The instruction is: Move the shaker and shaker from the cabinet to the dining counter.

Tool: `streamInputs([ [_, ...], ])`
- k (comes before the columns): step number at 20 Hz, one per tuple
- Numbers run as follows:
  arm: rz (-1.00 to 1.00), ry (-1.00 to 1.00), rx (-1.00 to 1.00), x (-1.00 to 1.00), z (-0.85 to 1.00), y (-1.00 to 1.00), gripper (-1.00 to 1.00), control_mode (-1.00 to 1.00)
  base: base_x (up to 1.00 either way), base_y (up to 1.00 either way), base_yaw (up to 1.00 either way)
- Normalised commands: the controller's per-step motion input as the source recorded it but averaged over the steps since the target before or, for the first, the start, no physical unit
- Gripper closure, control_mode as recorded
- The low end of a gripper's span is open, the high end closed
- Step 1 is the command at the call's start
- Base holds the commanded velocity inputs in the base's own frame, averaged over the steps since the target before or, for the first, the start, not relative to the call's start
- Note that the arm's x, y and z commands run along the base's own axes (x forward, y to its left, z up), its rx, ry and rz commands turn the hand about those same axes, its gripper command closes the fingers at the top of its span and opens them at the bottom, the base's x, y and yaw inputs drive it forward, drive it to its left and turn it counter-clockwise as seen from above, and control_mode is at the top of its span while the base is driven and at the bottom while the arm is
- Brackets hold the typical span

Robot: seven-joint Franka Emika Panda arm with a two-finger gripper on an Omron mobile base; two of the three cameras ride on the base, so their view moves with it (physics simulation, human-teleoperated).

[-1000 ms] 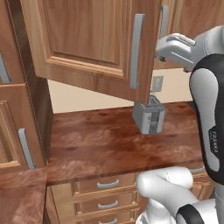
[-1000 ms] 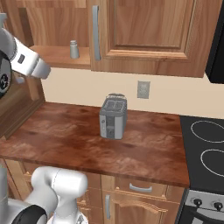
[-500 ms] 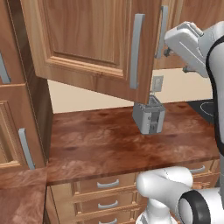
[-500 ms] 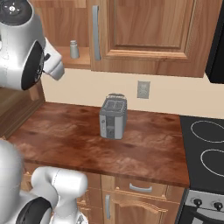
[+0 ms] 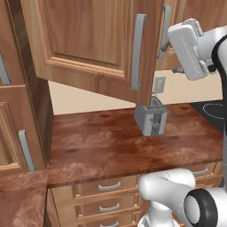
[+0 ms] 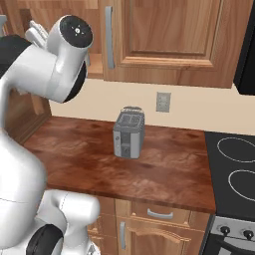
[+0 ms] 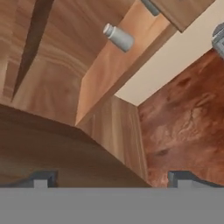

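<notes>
Gripper (image 7: 109, 181) seen in the hand view: two dark fingertips (image 7: 41, 179) sit wide apart at the bottom of the frame, nothing between them, so jaws spread and empty. The view is rolled. The left tip hangs in front of a brown wood panel of the cabinet (image 7: 105, 65), the right one in front of the reddish-brown worktop, both well apart from the shaker (image 7: 118, 37).

Shaker: small light-grey cylinder with a narrower cap, standing on the cabinet's wooden shelf (image 7: 127, 48), near the shelf's front edge; in the rolled hand view it looks tipped sideways. One shaker can be seen; a second cannot be made out. A grey bar handle end (image 7: 150, 6) shows just past the shaker, at the cabinet door edge.

Left base view: the white arm's hand (image 5: 190, 48) is raised at cabinet height, just right of the open raised-panel door (image 5: 95, 48) with its long grey handle (image 5: 138, 51). Fingers show there.

Right base view: a big white arm joint (image 6: 67, 55) covers the open cabinet bay; the shelf edge (image 6: 97, 69) shows beside it, left of the closed door's handle (image 6: 109, 37).

Below the cabinet: glossy reddish-brown worktop (image 6: 99, 164) with a grey toaster (image 6: 128, 134) standing upright on it, below a wall outlet (image 6: 163, 101). Stove (image 6: 234, 174) to the right of the toaster. Drawers (image 5: 104, 188) under the worktop.
</notes>
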Motion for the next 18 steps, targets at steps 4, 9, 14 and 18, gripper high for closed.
streamInputs([
  [4, 0.07, 0.11, 0.23, 0.42, -0.17, 0.03, -1.0, -1.0, 0.0, 0.0, 0.0],
  [9, 0.14, 0.11, 0.2, 0.44, -0.16, 0.12, -1.0, -1.0, 0.0, 0.0, 0.0],
  [14, 0.26, 0.1, 0.18, 0.34, -0.07, 0.21, -1.0, -1.0, 0.0, 0.0, 0.0],
  [18, 0.28, 0.0, 0.11, 0.11, -0.03, 0.36, -1.0, -1.0, 0.0, 0.0, 0.0],
])
